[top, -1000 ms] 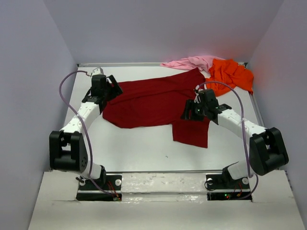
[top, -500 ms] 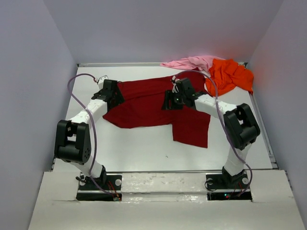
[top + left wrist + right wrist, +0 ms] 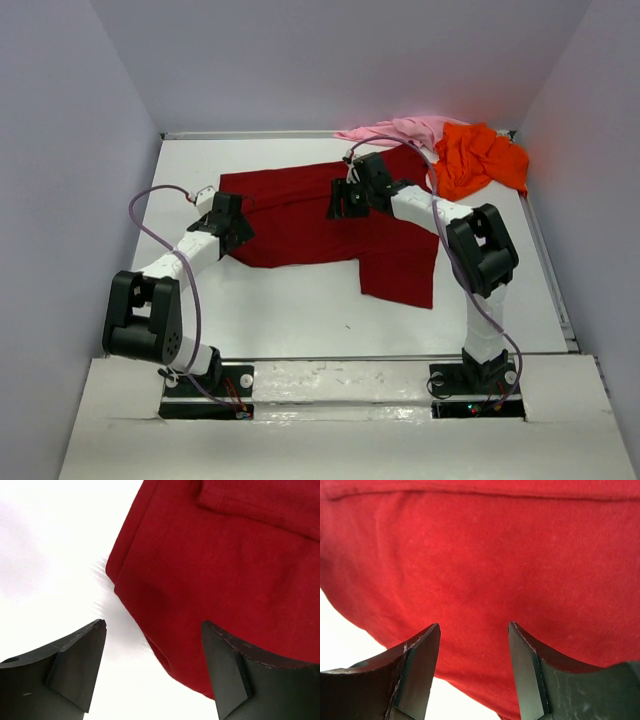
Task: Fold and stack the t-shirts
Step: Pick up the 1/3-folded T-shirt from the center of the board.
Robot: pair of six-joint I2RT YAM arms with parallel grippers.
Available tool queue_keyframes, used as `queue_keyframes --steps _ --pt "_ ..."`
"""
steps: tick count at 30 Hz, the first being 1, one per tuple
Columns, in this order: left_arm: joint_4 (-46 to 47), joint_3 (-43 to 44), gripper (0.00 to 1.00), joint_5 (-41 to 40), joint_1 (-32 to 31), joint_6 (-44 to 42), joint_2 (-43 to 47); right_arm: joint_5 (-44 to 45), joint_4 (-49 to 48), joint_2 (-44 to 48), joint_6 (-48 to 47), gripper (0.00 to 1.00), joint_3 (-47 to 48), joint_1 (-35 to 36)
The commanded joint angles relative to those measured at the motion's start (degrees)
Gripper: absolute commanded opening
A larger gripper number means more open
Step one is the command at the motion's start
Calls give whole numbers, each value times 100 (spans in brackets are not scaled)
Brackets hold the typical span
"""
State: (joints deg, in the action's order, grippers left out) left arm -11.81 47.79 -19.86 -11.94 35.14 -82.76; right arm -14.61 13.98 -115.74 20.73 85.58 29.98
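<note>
The dark red t-shirt lies spread across the middle of the table, with one part reaching toward the near right. The orange t-shirt is bunched at the far right corner. The pale pink t-shirt is crumpled beside it along the back edge. My left gripper is open over the red shirt's left edge; in the left wrist view its jaws straddle the cloth's rim with nothing held. My right gripper is open just above the red shirt's upper middle, empty.
White table with a raised back edge and grey walls on three sides. Both arms' cables loop above the surface. The right arm's links stand over the shirt's right part.
The left gripper drew back along the red shirt's left edge toward me. The right arm swung from the shirt's right side to its upper middle. Both stayed open.
</note>
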Motion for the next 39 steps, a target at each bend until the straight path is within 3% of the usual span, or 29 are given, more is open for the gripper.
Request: queue_keyframes --steps 1,14,18,21,39 --pt "293 -156 85 -229 -45 301 -108 -6 -35 -19 -69 62 161 -9" --pt "900 -384 71 -361 -212 538 -610 152 -88 122 -227 62 -156 -9" --pt "900 -376 50 -361 -229 425 -592 160 -97 96 -210 62 -182 -9" --pt "813 -253 0 -440 -247 380 -557 108 -132 43 -184 62 -208 -9" --pt "-119 574 0 -467 -300 2 172 257 -167 -132 -157 61 -252 -9"
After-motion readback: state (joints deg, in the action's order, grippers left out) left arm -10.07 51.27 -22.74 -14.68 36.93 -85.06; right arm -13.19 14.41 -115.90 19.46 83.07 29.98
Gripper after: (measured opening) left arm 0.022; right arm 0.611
